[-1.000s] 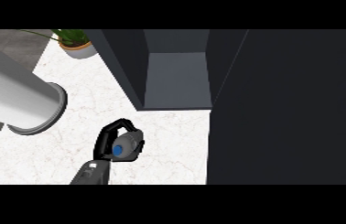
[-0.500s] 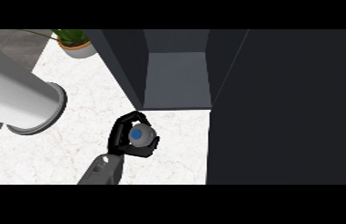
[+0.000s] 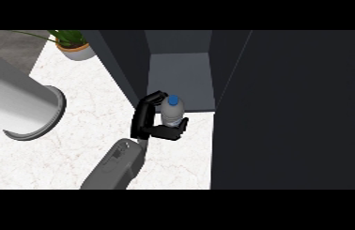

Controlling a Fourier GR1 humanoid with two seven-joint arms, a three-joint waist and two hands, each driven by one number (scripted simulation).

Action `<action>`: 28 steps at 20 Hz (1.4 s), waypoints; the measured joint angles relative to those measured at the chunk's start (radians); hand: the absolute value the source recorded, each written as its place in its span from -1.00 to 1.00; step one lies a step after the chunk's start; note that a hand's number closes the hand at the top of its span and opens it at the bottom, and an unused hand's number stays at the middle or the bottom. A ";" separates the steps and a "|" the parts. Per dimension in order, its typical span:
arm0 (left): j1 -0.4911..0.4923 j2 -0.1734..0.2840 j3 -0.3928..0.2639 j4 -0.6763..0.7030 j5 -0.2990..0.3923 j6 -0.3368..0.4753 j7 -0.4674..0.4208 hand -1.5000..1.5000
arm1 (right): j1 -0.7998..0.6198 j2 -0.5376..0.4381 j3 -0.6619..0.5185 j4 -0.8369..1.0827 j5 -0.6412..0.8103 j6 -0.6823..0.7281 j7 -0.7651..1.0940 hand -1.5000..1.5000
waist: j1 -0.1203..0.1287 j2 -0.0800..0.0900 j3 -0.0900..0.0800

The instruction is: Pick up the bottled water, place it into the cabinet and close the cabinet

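The bottled water (image 3: 171, 111), clear with a blue cap, is held just above the white counter at the front edge of the cabinet's open compartment (image 3: 180, 76). My left hand (image 3: 145, 118) is shut on it, fingers curling up its left side and the thumb wrapped around its near side. The bottle's cap end tips toward the opening. The forearm (image 3: 114, 165) comes in from the lower edge. The dark cabinet door (image 3: 284, 107) stands open and fills the right side. My right hand is not in view.
A large grey cylinder (image 3: 27, 107) lies at the left edge of the marble counter (image 3: 76, 144). A potted plant (image 3: 73, 46) stands at the back left. The cabinet's dark side wall (image 3: 125, 65) borders the opening on its left.
My left hand has carried the bottle forward and to the right, from the open counter up to the mouth of the cabinet. The bottle's side now shows more.
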State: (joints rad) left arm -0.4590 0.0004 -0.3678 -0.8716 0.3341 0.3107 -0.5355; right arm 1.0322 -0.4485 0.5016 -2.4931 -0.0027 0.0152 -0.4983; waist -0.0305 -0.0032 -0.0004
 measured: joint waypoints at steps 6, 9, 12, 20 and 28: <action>-0.137 0.000 -0.066 0.040 0.080 0.145 0.082 1.00 | 0.024 -0.022 -0.058 0.000 -0.012 0.016 -0.042 -1.00 | -0.011 0.004 0.000; -0.205 0.000 -0.071 0.086 0.111 0.178 0.112 1.00 | 0.045 -0.029 -0.075 0.000 -0.018 0.029 -0.065 -1.00 | -0.014 0.005 0.000; -0.284 0.000 -0.033 0.158 0.149 0.176 0.139 1.00 | 0.058 -0.037 -0.089 0.004 -0.025 0.046 -0.088 -1.00 | -0.018 0.008 0.000; -0.465 0.003 0.027 0.380 0.172 0.283 0.148 1.00 | 0.058 -0.038 -0.118 0.009 -0.037 0.072 -0.103 -1.00 | -0.031 0.018 0.000; -0.596 0.011 0.002 0.607 0.070 0.463 0.152 -1.00 | 0.059 -0.040 -0.128 0.012 -0.046 0.102 -0.113 -1.00 | -0.045 0.025 0.000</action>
State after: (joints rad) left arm -1.0551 0.0109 -0.3654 -0.2649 0.4038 0.7734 -0.3830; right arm 1.0916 -0.4884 0.3731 -2.4807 -0.0492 0.1168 -0.6109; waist -0.0750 0.0219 -0.0002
